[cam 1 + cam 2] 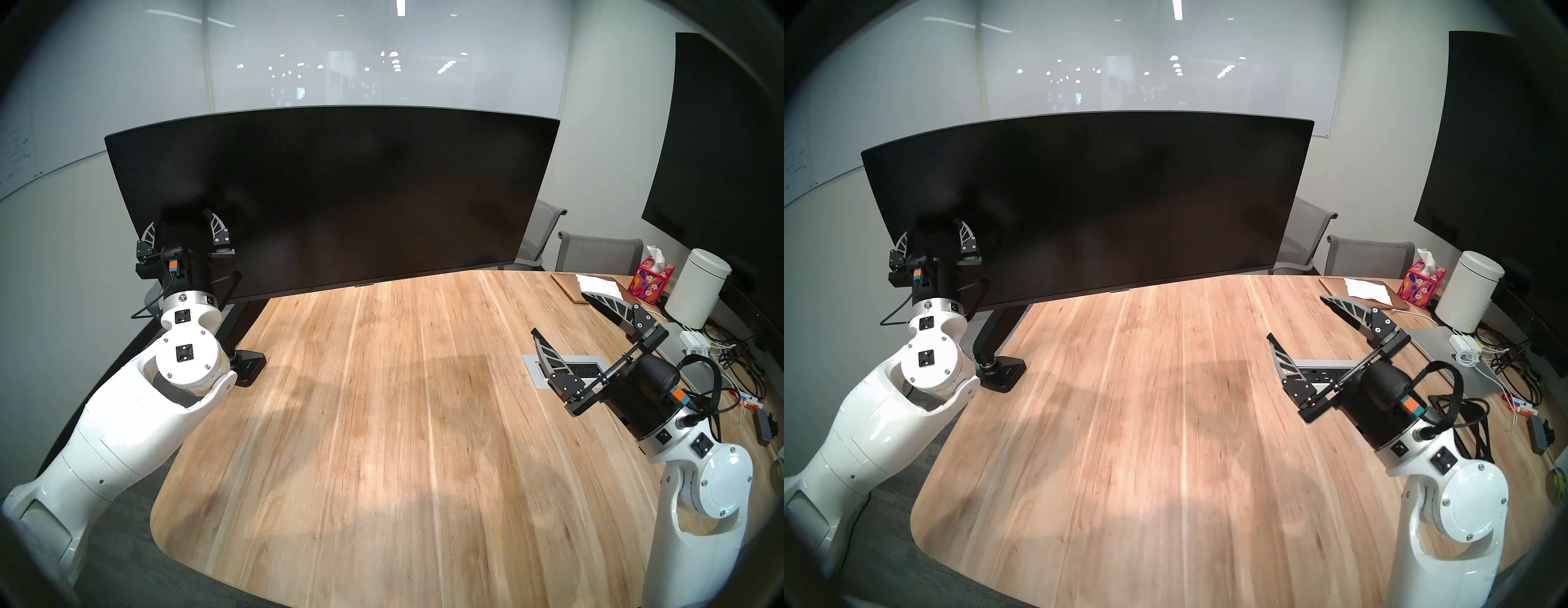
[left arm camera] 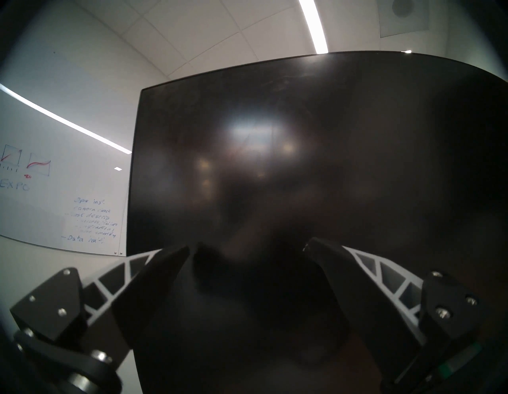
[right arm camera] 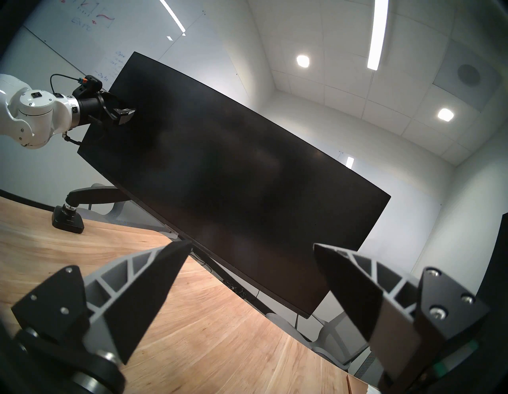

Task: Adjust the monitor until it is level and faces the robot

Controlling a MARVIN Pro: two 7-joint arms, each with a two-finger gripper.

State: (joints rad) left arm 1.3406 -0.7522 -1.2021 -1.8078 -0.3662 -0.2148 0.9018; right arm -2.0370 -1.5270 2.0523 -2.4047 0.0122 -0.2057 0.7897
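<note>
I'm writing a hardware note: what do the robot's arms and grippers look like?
Both arms are glossy white shells with silver wrist rings and black wrists. The left gripper and right gripper are black, each with two grey ribbed fingers. Each wrist carries an orange-and-teal plug with black cable.

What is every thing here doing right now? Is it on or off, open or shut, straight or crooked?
monitor: dark, unlit, tilted, left end lower.
left gripper: open, fingers up against the screen's lower left part.
right gripper: open, holding nothing, above the table.
wall screen: dark.
tissue box: tissue sticking out.
</note>
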